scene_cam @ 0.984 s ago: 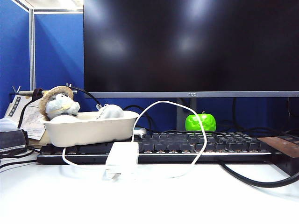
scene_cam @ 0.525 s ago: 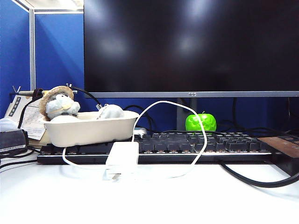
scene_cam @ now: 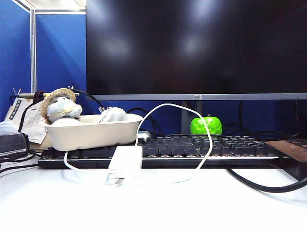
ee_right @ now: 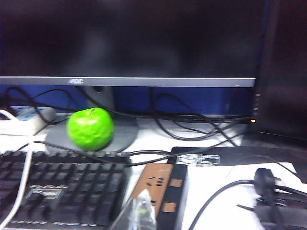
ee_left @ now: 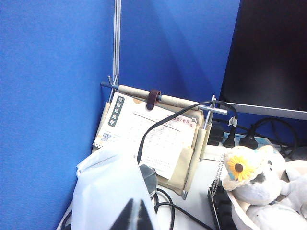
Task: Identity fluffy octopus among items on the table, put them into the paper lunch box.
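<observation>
The left gripper shows only in its wrist view, its dark fingertips pressed together with nothing between them, hanging above a white plastic bag at the desk's left end. The right gripper likewise shows only in its own view, its clear-tipped fingers closed and empty, above the near edge of a brown power strip beside the keyboard. In the exterior view neither arm appears. Nearest on the white desk lies a white adapter, its cable looping up over the black keyboard. Resting on the keyboard's left end is the lunch box, and the octopus sits inside it toward its right end, only its pale rounded top showing above the rim. A plush animal in a straw hat sits at the box's left end. Farther back, a green apple rests on the stand of the dark monitor. A calendar leans against the blue partition on the left.
</observation>
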Motion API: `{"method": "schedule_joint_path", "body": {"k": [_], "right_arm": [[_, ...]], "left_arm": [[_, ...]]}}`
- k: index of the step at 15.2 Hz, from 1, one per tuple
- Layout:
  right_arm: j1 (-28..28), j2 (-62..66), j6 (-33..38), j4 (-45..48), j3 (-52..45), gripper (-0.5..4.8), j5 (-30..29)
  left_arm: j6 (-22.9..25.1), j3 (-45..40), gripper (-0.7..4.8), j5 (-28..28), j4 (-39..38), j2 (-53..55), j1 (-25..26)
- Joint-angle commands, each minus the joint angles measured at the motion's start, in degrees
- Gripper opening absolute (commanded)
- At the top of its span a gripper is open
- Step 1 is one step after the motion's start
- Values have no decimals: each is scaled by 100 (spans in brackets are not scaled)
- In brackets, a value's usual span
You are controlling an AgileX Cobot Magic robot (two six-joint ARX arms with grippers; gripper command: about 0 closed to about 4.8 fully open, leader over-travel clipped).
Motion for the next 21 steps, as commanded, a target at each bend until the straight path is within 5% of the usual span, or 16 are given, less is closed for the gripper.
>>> {"method": "schedule_joint_path", "body": {"k": [1, 21], "right_arm": [[-234, -13, 24, 103, 4, -6, 50], [-219, -13, 24, 15, -26, -6, 50]], "left_arm": [[2, 2, -2, 24, 68, -15, 11], [2, 2, -2, 24, 68, -15, 11]]}}
